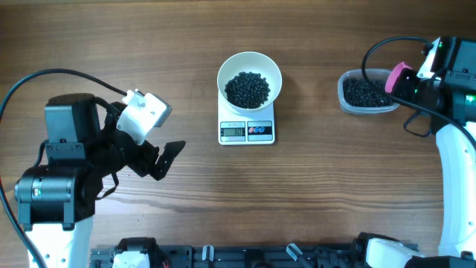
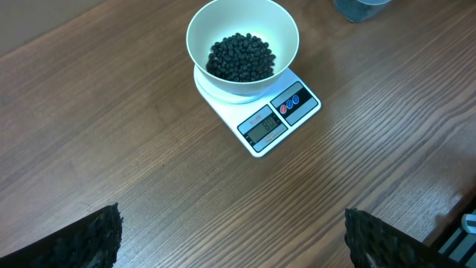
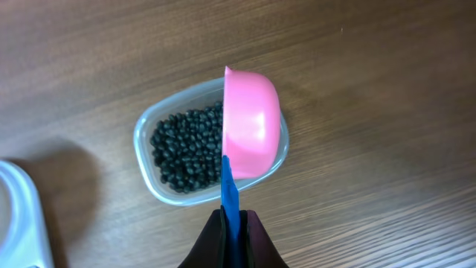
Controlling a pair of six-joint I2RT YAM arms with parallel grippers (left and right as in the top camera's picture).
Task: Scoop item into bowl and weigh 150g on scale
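The right claw [image 3: 233, 223] clenches the scoop [image 3: 251, 123] by its handle over the tub [image 3: 146, 152], upper right. The left claw [image 2: 232, 242] gapes; upper centre, the bowl [image 2: 286, 37] of pellets [image 2: 239, 56] sits on the scale [image 2: 227, 108].

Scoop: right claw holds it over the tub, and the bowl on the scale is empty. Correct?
Not quite. The bowl on the scale isn't empty: it holds a heap of black pellets, as the overhead view shows. The rest is right: the right claw holds the scoop over the tub.
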